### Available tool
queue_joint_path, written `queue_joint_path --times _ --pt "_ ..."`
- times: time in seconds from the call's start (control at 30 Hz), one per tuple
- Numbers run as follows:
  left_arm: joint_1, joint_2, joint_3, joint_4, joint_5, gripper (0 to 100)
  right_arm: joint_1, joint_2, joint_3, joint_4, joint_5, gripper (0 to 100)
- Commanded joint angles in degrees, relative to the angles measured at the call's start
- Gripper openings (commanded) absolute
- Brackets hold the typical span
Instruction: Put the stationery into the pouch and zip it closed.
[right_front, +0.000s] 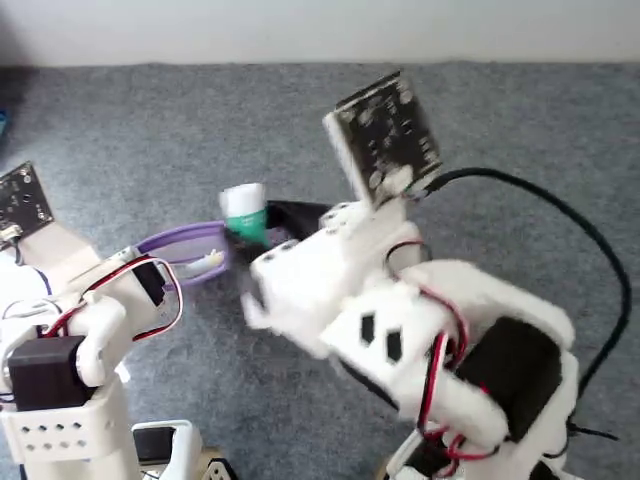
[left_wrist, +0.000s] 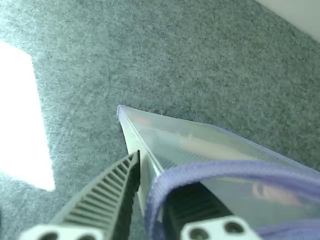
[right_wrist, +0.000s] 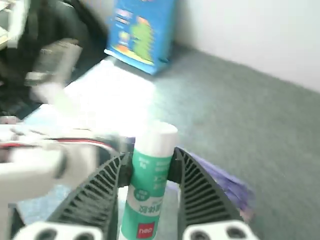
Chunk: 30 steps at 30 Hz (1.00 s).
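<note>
Clamped in the right gripper (right_wrist: 150, 159), between 2 black ribbed fingers (right_wrist: 97, 195): 1 green-and-white glue stick (right_wrist: 150, 187), white cap outward. Just beyond, a purple-edged pouch (right_wrist: 220, 182) on grey carpet (right_wrist: 260, 120). Far off, 1 blue box (right_wrist: 142, 30) against a white wall (right_wrist: 260, 30).

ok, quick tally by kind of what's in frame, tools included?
Glue stick: 1, in the right tool
Pouch: 1, held by the left tool
Tools: 2
Blue box: 1
Total: 5
</note>
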Motion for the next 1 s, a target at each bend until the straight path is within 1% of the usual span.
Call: queue_joint_path --times 0.0,0.13,0.3,0.4,0.5,0.67,0.77,0.97 --pt "0.0 -0.4 -2.1 -2.5 0.6 1 -4.4 -1.2 0.4 -6.8 1.4 0.8" --pt "0.0 -0.4 -2.1 -2.5 0.6 1 -4.6 -1.7 4.0 -12.6 6.1 0.8" --pt "-0.3 -0.5 -2.1 -2.5 0.6 1 -4.5 -4.4 13.3 -18.2 6.3 0.8" --pt "-0.3 -0.8 -2.0 -2.5 0.6 1 -4.5 -9.6 21.5 -22.3 6.9 0.8" --pt "-0.4 -0.9 -0.9 -2.5 0.6 1 -4.5 -17.2 31.1 -26.7 10.9 0.8" --pt "-0.2 -0.9 -0.9 -2.6 0.6 1 -3.8 -24.8 45.5 -41.3 17.1 0.8" --pt "0.0 -0.8 -0.9 -3.0 0.6 1 -2.0 -24.7 51.3 -51.3 19.1 0.8" --pt "-0.3 -0.9 -0.9 -3.0 0.6 1 -1.9 -20.1 59.4 -67.8 26.9 0.8"
